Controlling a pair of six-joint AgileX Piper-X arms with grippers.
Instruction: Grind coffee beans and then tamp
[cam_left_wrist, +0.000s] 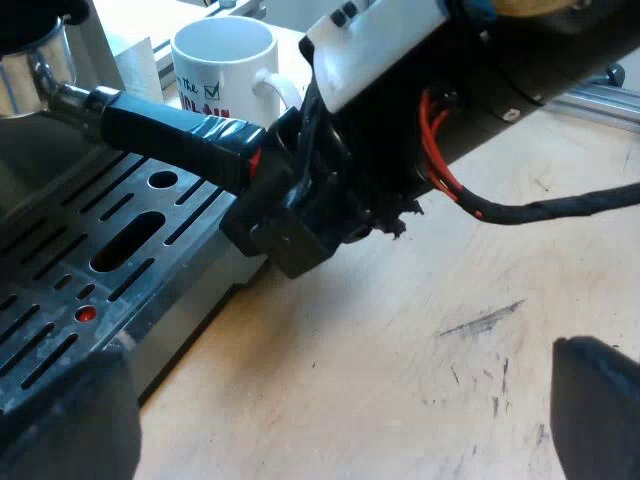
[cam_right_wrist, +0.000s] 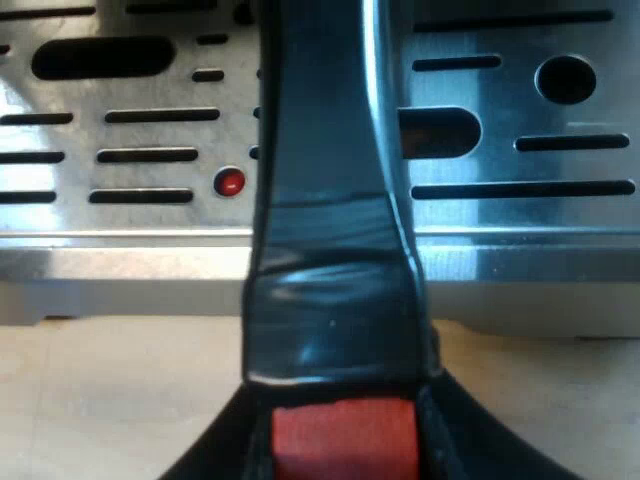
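The metal holder (cam_left_wrist: 28, 72) hangs over the espresso machine's slotted drip tray (cam_left_wrist: 70, 290). Its dark handle (cam_left_wrist: 170, 135) reaches out past the tray's edge. My right gripper (cam_left_wrist: 290, 205) is clamped on the handle's outer end, where a sliver of red shows. In the right wrist view the handle (cam_right_wrist: 335, 200) runs straight between my right gripper's (cam_right_wrist: 340, 440) fingers (cam_right_wrist: 215, 455), which are shut on the red end (cam_right_wrist: 342, 435). My left gripper (cam_left_wrist: 330, 405) hovers over the wooden table near the tray, open, with nothing between its fingers (cam_left_wrist: 65, 420).
A white mug (cam_left_wrist: 225, 55) with printed lettering stands beyond the handle, beside the machine. The drip tray (cam_right_wrist: 520, 150) has long slots, round holes and a small red float (cam_right_wrist: 230, 183). Scuffed wooden tabletop (cam_left_wrist: 420, 330) lies beside the tray.
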